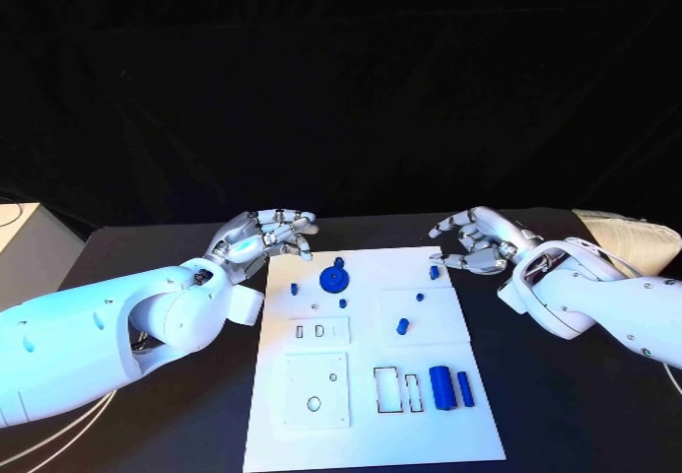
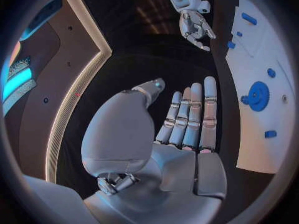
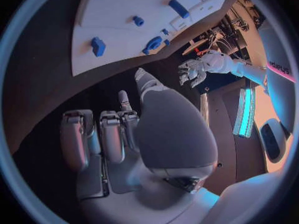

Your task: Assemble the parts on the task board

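The white task board lies on the black tabletop between the two hands, blue parts scattered on it, a blue gear nearest the left hand. Both that hand and the right hand hover beside the board's far corners, fingers apart, holding nothing.

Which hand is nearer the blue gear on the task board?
Left. The left hand hovers just beyond the board's far-left corner, close to the blue gear; the right hand sits off the opposite side, farther away.
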Available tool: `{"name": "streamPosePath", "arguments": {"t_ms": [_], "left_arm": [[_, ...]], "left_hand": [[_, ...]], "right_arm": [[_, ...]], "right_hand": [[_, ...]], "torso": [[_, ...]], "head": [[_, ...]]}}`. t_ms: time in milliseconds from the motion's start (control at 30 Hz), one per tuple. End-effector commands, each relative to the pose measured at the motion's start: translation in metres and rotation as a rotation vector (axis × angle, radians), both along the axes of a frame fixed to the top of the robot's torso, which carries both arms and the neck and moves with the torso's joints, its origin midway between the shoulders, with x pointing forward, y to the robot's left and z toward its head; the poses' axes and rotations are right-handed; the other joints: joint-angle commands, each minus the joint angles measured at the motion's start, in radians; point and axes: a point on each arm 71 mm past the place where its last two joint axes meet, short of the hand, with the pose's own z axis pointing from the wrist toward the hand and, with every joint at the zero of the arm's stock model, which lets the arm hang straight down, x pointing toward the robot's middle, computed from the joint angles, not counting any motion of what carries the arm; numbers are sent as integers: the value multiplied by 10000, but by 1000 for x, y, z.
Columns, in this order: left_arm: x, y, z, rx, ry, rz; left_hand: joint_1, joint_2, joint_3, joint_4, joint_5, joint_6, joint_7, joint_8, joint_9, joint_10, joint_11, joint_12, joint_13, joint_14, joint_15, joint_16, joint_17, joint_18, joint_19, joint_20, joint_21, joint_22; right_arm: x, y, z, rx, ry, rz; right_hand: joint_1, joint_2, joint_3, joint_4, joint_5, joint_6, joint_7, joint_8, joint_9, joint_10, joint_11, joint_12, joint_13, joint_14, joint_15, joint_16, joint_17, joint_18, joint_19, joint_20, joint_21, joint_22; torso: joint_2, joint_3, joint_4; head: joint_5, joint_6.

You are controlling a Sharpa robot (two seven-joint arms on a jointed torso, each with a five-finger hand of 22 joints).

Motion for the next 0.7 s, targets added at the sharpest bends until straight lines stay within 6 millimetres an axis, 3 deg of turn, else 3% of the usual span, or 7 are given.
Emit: {"name": "streamPosePath", "arguments": {"t_ms": [33, 133, 200, 300, 700], "left_arm": [[0, -2, 1, -155, -104, -259], [0, -2, 1, -150, -103, -255], [0, -2, 1, -145, -102, -249], [0, -2, 1, -138, -103, -232], [1, -1, 1, -135, -103, -227]], "left_hand": [[11, 72, 18, -39, -65, -62, 309, 69, 12, 96, -9, 67, 19, -71, -22, 51, -21, 132, -64, -13, 67, 18], [11, 71, 19, -40, -65, -62, 307, 70, 12, 107, -12, 77, 23, -71, -24, 54, -23, 132, -68, -14, 72, 20], [11, 71, 19, -40, -65, -62, 307, 70, 12, 107, -12, 77, 23, -71, -24, 54, -23, 132, -68, -14, 72, 20], [11, 70, 20, -42, -65, -63, 306, 71, 12, 112, -13, 82, 25, -72, -25, 56, -25, 132, -70, -15, 76, 22], [12, 63, 20, -47, -65, -67, 305, 70, 12, 87, -10, 76, 21, -73, -26, 61, -30, 133, -77, -17, 87, 28]], "right_arm": [[-2, -2, -7, -181, 289, 760], [-1, -8, -13, -428, 394, 713], [-1, -11, -18, -628, 496, 703], [0, -14, -24, -830, 586, 667], [8, -15, -37, -987, 758, 74]], "right_hand": [[127, -17, 10, -61, 24, -30, 57, -68, -15, 324, 7, -59, 1892, 1078, 34, 34, 2633, -43, 619, 18, 43, 2081], [153, -42, 3, -74, -19, -42, 64, -81, -20, 316, 12, -67, 1885, 1078, 39, 34, 2633, -35, 600, 22, 17, 2057], [162, -67, -17, -73, -76, -64, 72, -101, -28, 297, 20, -87, 1867, 1078, 45, 34, 2633, -30, 588, 27, -1, 2043], [180, -90, -42, -73, -147, -82, 79, -119, -35, 287, 28, -96, 1859, 1078, 53, 34, 2633, -28, 584, 33, -8, 2039], [277, 4, 17, -81, -178, -60, 83, -123, -36, 329, 32, -53, 1902, 1078, 60, 34, 2633, -34, 596, 42, 9, 2058]], "torso": [[-27, 42, -13], [-21, 60, -19], [-8, 34, 0], [-12, 24, -12], [-7, 18, 25]], "head": [[-13, -34], [-7, -58], [-51, -70], [-61, -89], [-61, -146]]}}
